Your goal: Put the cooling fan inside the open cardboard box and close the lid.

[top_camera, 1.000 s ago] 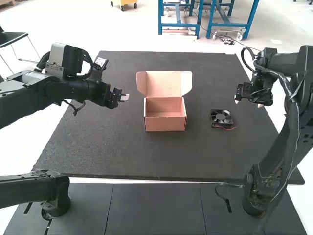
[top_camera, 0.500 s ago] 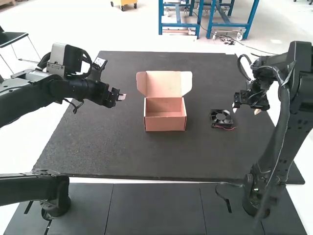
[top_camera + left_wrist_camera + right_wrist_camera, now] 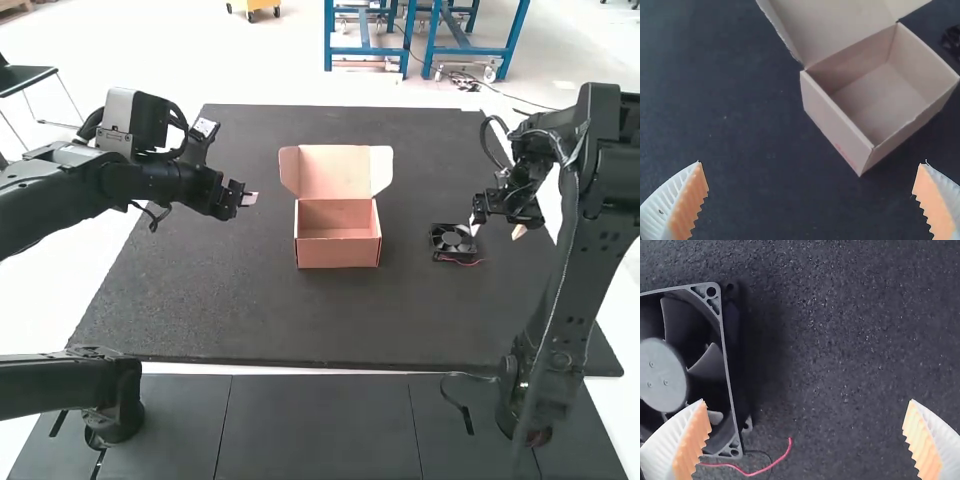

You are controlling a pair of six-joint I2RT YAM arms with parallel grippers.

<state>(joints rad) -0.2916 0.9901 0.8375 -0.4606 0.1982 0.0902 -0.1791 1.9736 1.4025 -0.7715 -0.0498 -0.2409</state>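
Black square cooling fan [image 3: 452,240] lies on black mat [image 3: 200,300], 3 o'clock of open brown cardboard box [image 3: 338,245]. Over fan's 3 o'clock edge, right gripper [image 3: 497,228] w/ fingers apart; left gripper [image 3: 243,197], also apart, at box's 9 o'clock. Box print illegible.

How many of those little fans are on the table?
1. The cooling fan lies flat on the black mat, to the right of the open cardboard box, close by the open right gripper. The box's floor is bare, so none hides inside.
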